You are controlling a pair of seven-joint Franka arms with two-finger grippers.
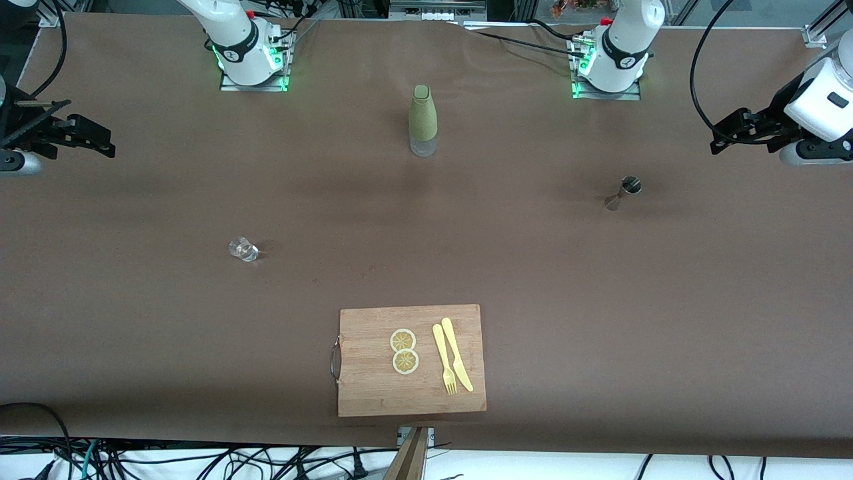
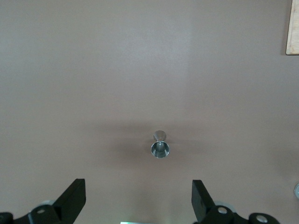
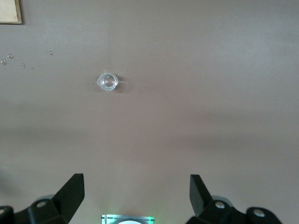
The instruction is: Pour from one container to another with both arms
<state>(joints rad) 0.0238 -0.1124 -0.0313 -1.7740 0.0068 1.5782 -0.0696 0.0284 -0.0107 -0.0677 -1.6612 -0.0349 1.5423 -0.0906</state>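
Note:
A small clear glass [image 1: 243, 249] stands on the brown table toward the right arm's end; the right wrist view shows this glass [image 3: 107, 82] from above. A metal jigger [image 1: 623, 192] stands toward the left arm's end, its open mouth showing in the left wrist view [image 2: 160, 148]. A green-sleeved bottle [image 1: 423, 120] stands upright between the two arm bases. My right gripper [image 1: 100, 140] [image 3: 137, 196] hangs open and empty over its end of the table. My left gripper [image 1: 723, 133] [image 2: 138, 200] hangs open and empty over the other end, well apart from the jigger.
A wooden cutting board [image 1: 373, 393] lies near the table's front edge, carrying two lemon slices [image 1: 404, 351], a yellow fork [image 1: 444, 360] and a yellow knife [image 1: 457, 353]. A few water drops [image 3: 11, 58] lie on the table near the glass.

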